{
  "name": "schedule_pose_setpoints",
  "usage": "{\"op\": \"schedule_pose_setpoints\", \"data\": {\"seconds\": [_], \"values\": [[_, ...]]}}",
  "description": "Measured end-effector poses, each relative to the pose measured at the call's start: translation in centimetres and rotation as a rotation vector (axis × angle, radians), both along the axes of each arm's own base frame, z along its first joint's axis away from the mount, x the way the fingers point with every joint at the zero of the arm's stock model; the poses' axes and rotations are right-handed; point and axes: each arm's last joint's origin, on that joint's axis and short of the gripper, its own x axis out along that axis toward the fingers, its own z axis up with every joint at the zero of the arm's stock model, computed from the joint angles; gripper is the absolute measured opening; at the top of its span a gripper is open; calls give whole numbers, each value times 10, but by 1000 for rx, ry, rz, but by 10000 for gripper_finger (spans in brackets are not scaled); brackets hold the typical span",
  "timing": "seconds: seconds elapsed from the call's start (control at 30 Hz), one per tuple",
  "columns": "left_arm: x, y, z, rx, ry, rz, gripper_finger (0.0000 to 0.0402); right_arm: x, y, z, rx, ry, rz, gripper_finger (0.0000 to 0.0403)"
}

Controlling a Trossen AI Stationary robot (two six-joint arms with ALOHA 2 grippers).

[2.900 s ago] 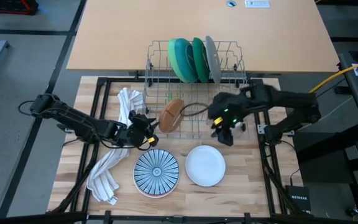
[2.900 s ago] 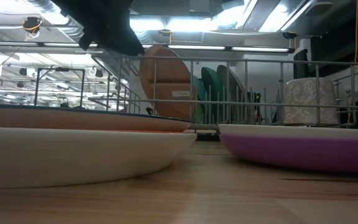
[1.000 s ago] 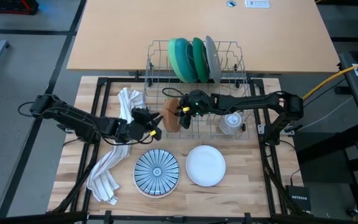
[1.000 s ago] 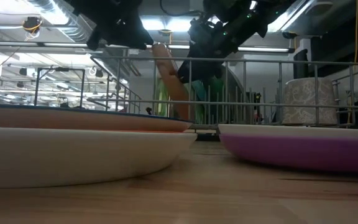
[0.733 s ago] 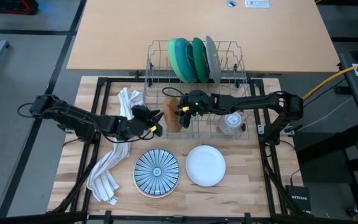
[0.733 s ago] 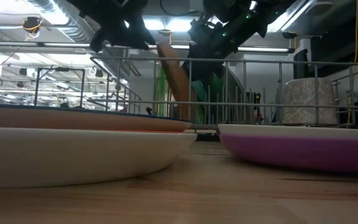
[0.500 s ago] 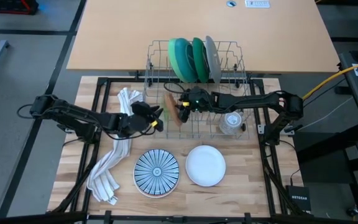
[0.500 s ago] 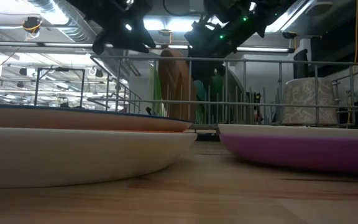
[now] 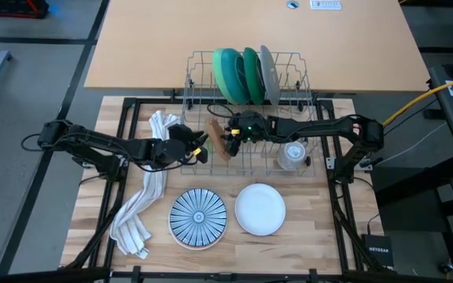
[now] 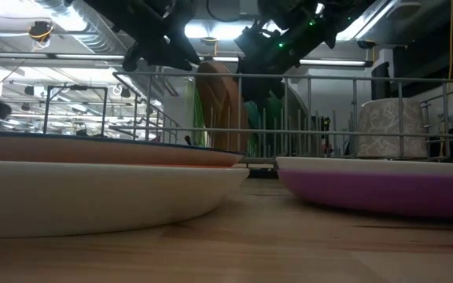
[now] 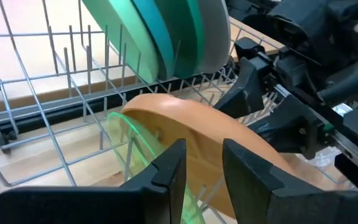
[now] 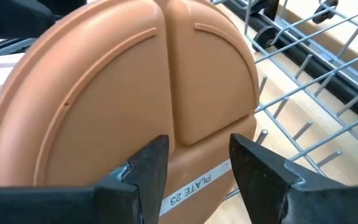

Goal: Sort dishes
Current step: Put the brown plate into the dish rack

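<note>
An orange plate [image 9: 219,145] stands nearly on edge in the near left part of the wire rack [image 9: 289,102]. My left gripper [image 9: 203,144] comes at it from the left and is part open beside it. My right gripper [image 9: 228,137] is open on the plate's other side, with the plate's ribbed underside [image 12: 123,81] filling its view. Light green, teal and grey plates [image 9: 246,75] stand upright at the rack's far end. A blue-and-white striped plate [image 9: 197,218] and a white plate [image 9: 259,209] lie flat on the table's near part. My left gripper stands just short of the orange plate, coming slantwise from the table's left and pointing a little down. The plate stands steeply tilted inside the rack; its lower edge is hidden among the wires. My right gripper's fingers [image 11: 257,93] stand close against the plate's underside; whether they touch it I cannot tell.
A clear glass cup [image 9: 293,155] stands in the rack's near right part. A white striped towel [image 9: 144,196] lies along the table's left side. The rack's upright tines [image 11: 73,68] surround the orange plate.
My left gripper has moved toward the rack, to the right and the far edge, not holding the orange plate. The plate has tipped from a lean to nearly upright and turned about inside the rack.
</note>
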Motion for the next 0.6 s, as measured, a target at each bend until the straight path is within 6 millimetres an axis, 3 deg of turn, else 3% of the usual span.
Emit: {"op": "schedule_pose_setpoints", "data": {"seconds": [0.6], "values": [[0,0,1,66,59,-31,94,-11,8,5,-19,90,92,179]]}}
